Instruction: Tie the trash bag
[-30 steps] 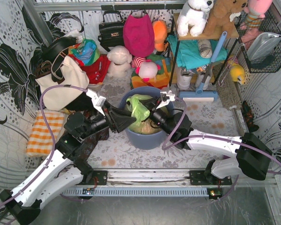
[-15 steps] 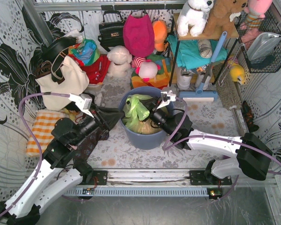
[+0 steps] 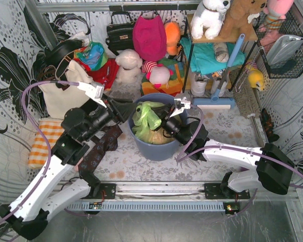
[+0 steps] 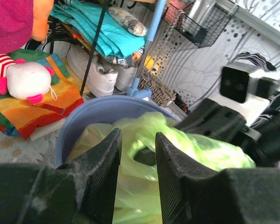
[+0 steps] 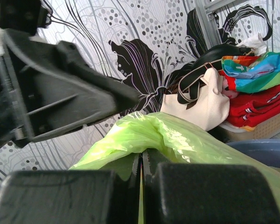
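Note:
The lime-green trash bag (image 3: pixel 147 119) sits in the blue-grey round bin (image 3: pixel 159 149), with its top bunched up. My right gripper (image 3: pixel 165 121) is shut on a fold of the bag's film at the bag's right side; the right wrist view shows the jaws (image 5: pixel 141 161) closed on the green plastic (image 5: pixel 177 135). My left gripper (image 3: pixel 125 107) is part open and empty just outside the bin's left rim. In the left wrist view its fingers (image 4: pixel 137 149) frame the bag (image 4: pixel 200 149) and a loop in its film, without touching it.
A magenta fabric bag (image 3: pixel 149 38), a white tote (image 3: pixel 65 96) and plush toys crowd the back. A shelf rack (image 3: pixel 217 55) and a blue floor squeegee (image 3: pixel 214 103) stand at the right of the bin. An orange checked cloth (image 3: pixel 45 141) lies at the left.
My left gripper has pulled back from the bag to the left, then risen and moved toward the back, part open. The right gripper has kept its hold and barely moved.

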{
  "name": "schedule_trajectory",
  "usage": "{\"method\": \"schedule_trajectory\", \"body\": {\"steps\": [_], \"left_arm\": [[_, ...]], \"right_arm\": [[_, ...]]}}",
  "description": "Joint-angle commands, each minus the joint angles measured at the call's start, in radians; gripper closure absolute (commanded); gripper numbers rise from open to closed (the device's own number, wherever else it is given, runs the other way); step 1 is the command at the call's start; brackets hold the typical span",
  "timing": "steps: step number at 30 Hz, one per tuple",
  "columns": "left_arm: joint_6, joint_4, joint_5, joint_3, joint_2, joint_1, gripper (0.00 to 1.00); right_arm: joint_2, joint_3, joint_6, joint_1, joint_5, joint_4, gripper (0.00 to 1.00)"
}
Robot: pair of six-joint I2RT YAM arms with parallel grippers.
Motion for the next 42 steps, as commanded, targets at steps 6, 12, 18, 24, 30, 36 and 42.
{"method": "schedule_trajectory", "body": {"steps": [6,12,18,24,30,36,42], "left_arm": [[-0.203,0.096,0.367,0.074,0.11,0.232,0.59],[-0.263,0.131,0.502,0.075,0.134,0.267,0.59],[-0.27,0.138,0.562,0.061,0.143,0.272,0.59],[-0.265,0.132,0.564,0.03,0.154,0.283,0.61],[-0.258,0.129,0.553,0.027,0.161,0.294,0.62],[-0.259,0.139,0.575,0.019,0.167,0.294,0.62],[-0.283,0.189,0.638,-0.001,0.177,0.295,0.62]], "right_arm": [[-0.051,-0.006,-0.003,0.004,-0.013,0.023,1.0],[-0.05,-0.006,-0.001,0.004,-0.018,0.023,1.0],[-0.042,-0.004,0.002,0.005,-0.017,0.026,1.0],[-0.043,-0.003,0.003,0.005,-0.018,0.026,1.0],[-0.044,-0.004,0.002,0.004,-0.014,0.021,1.0],[-0.04,0.0,0.003,0.004,-0.013,0.019,1.0],[-0.037,-0.001,0.005,0.004,-0.007,0.026,1.0]]}}
